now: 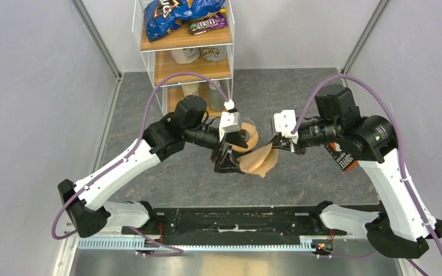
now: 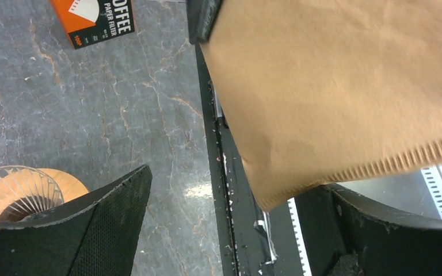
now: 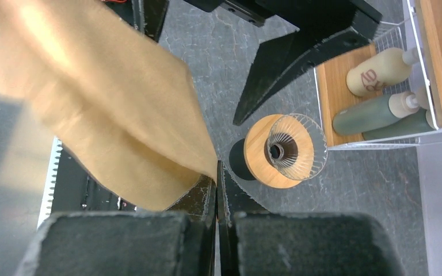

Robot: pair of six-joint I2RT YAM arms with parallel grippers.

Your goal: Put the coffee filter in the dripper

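Right wrist view: the right gripper [image 3: 216, 172] is clamping its fingers [image 3: 202, 195] tight on one corner of the coffee filter [image 3: 109, 109]. The paper is fanning out from that pinch toward the upper left of the picture. From above, its long axis is running from the pinched corner toward the arms' bases, with the free end pointing at the left gripper [image 2: 236, 181]. That gripper is holding its jaws spread wide, released, one on each side of the filter's lower tip; I cannot tell whether either is touching it. The filter is showing as a flat, tan-brown sheet with a crimped seam along one edge. The dripper [image 3: 285, 150], a ribbed glass cone in a light-wood collar, is standing on the grey table [image 2: 121, 103] just beyond the filter, which is hanging beside it, not in it. Farther out, a paper-filter packet [image 2: 95, 20] is lying on the table.
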